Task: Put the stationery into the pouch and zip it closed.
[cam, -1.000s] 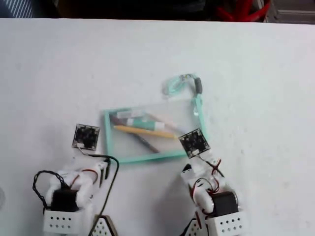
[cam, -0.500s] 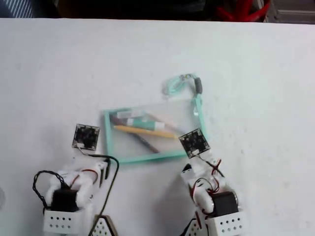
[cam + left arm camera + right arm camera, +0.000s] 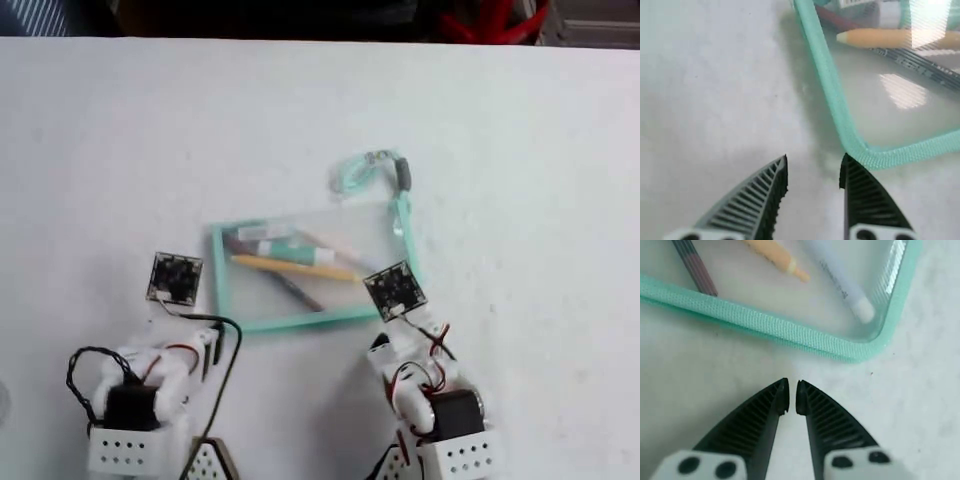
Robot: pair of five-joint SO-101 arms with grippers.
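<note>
Mint-green woven border frames clear plastic pouch [image 3: 375, 245], flat near middle of white surface [image 3: 520, 150], toward near edge. Yellow pencil [image 3: 290, 266], dark pen [image 3: 298, 290] and white marker [image 3: 290, 250] visible inside film. Green strap [image 3: 355, 172] with dark pull [image 3: 404, 172] at pouch's far right corner. Left jaws spread, empty, just beside pouch's near left corner. Right jaws pressed almost together, empty, beside near right corner. Pouch likely light, floppy, slick, prone to slide. Best pinch woven border to anchor, then tug pull.
</note>
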